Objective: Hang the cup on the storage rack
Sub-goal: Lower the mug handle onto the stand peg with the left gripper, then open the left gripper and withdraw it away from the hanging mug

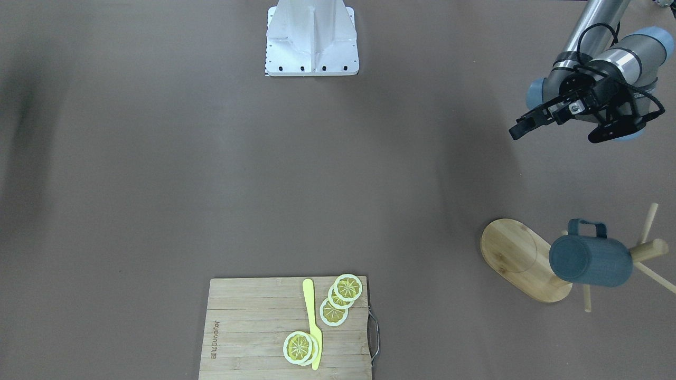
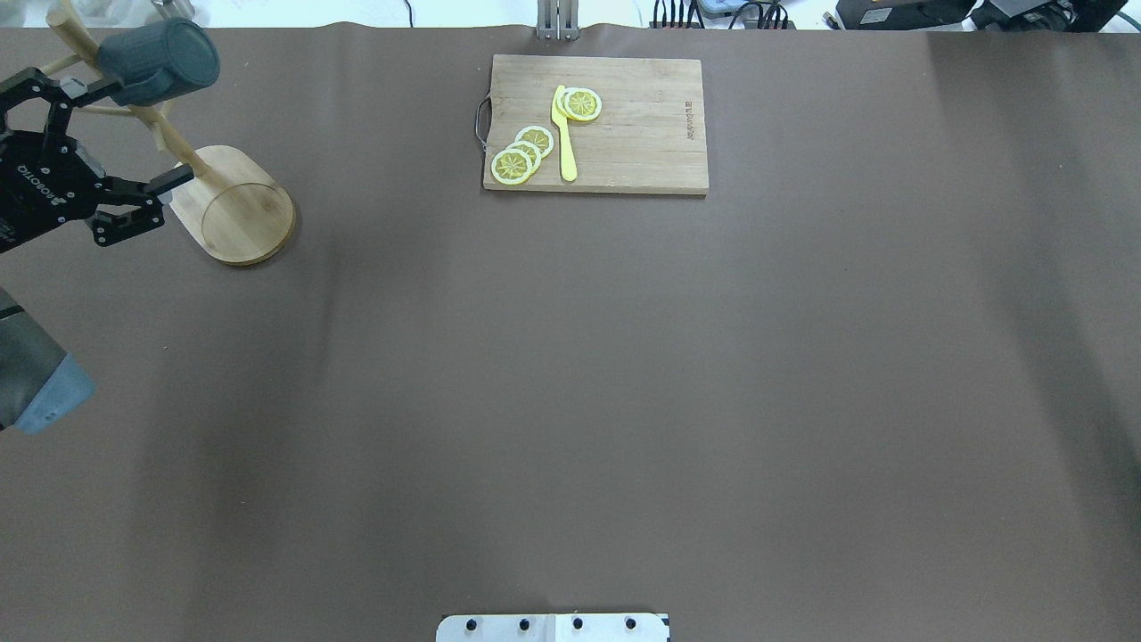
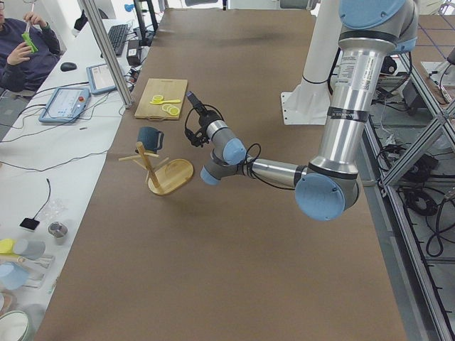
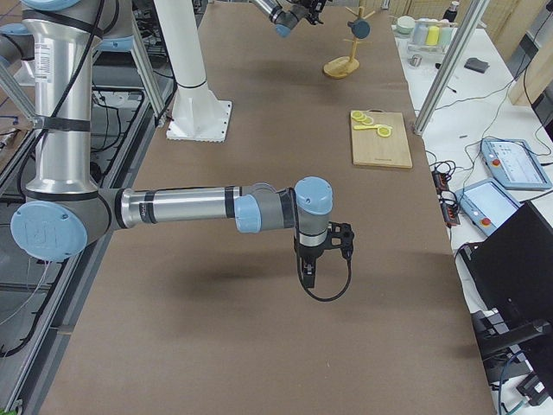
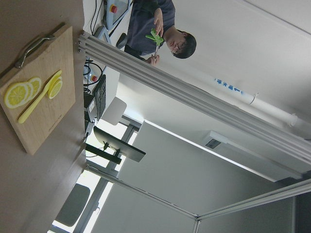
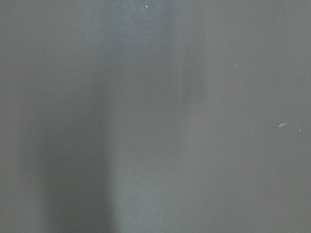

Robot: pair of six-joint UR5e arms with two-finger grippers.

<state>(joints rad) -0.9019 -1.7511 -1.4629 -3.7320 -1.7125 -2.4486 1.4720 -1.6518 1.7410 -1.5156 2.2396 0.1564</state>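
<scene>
We see the left claw [image 2: 168, 198] spread wide and holding nothing, level with the storage rack [image 2: 236, 214] and apart from it, its arm stretched in from the left edge. The cup [image 2: 160, 61] hangs sideways on an upper peg, ungripped. We judge the hang done, with only the arm's pull-back left. The cutting board [image 2: 624, 134] sits near the table's edge. The right claw [image 4: 311, 275] points down over the table; we cannot tell whether it is spread.
</scene>
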